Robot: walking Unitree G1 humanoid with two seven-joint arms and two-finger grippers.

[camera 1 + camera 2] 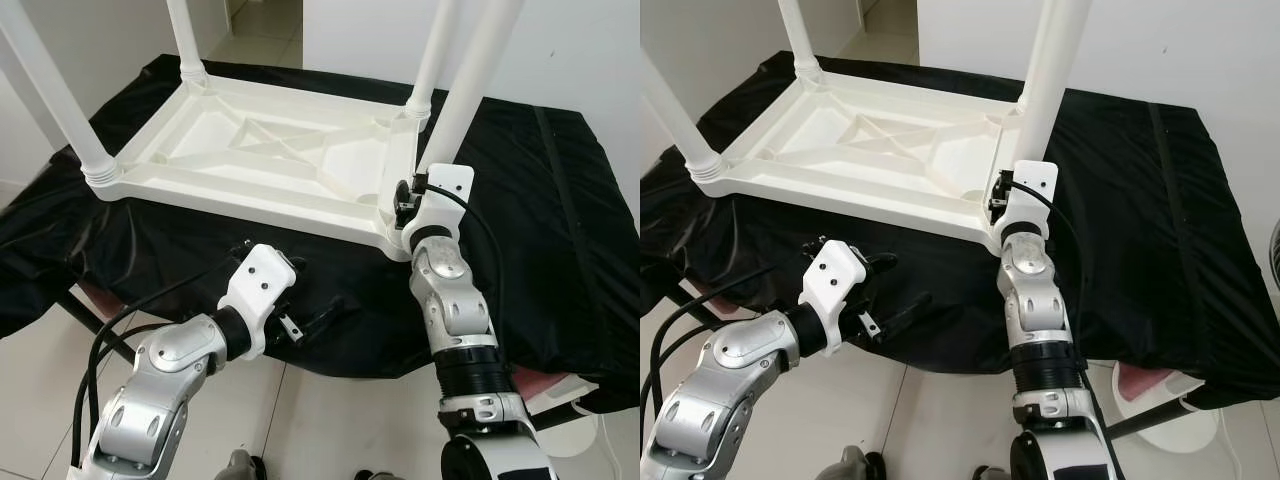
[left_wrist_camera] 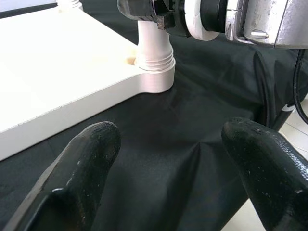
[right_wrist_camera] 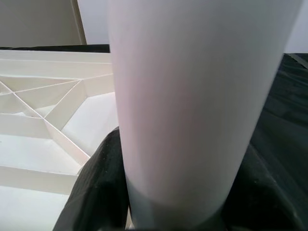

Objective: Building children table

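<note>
A white plastic children's table lies upside down on a black cloth, its legs pointing up. My right gripper is shut on the near right leg, just above its threaded base at the table's corner; in the right wrist view the leg stands between the black fingers. My left gripper hovers open over the cloth in front of the table's near edge, holding nothing. The left wrist view has its fingers spread wide, facing that same leg base.
Three other legs stand at the near left, far left and far right corners. The cloth's front edge hangs over tiled floor. A white wall rises behind. A pink and white object sits under the cloth's right edge.
</note>
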